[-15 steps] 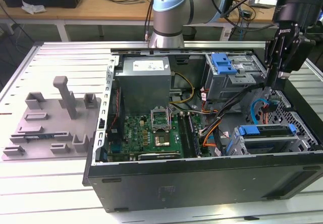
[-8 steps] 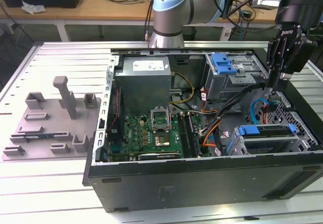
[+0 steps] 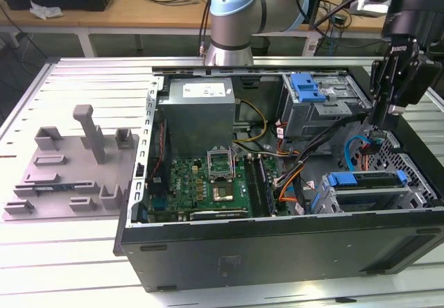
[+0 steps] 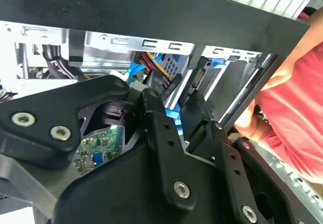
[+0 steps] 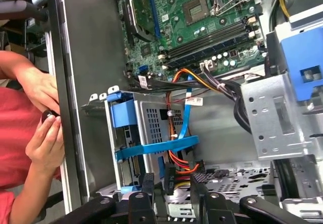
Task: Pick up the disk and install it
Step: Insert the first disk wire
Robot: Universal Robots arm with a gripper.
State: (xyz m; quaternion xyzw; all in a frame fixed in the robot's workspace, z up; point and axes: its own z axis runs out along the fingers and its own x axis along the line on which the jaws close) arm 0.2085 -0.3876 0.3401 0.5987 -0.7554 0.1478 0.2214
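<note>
**Q:** What state is the end effector in, and what does it grasp?

**A:** The gripper (image 3: 380, 122) hangs over the corner of the open computer case (image 3: 277, 252) that lies far from the camera, on the exterior view's right. In both wrist views its fingers (image 5: 147, 189) stand apart with a clear gap between them, and nothing is clamped there. In the first wrist view a black connector (image 5: 171, 176) with orange and red leads lies in line with that gap. Whether the fingers touch it cannot be told.

**Q:** Where is the disk?

**A:** The disk (image 3: 365, 179) is not in the gripper. It sits in the drive cage (image 3: 374, 200) at the near corner of the case on the exterior view's right, below the gripper and nearer the camera. Its blue carrier lies along the cage's upper edge. The first wrist view shows the same blue carrier (image 5: 123, 114) at the cage mouth, just inside the case wall. The silver body is mostly hidden.

**Q:** What else surrounds the work?

**A:** The case lies on its side on the slatted worktop (image 3: 69, 259), toward its edge on the exterior view's right. Inside are a green motherboard (image 3: 208, 183) and a grey power supply (image 3: 198, 110). A grey fixture plate (image 3: 69, 173) rests near the opposite edge. A person's hands (image 5: 43, 143) hold a small dark object, clear of the case wall beside the cage.
</note>
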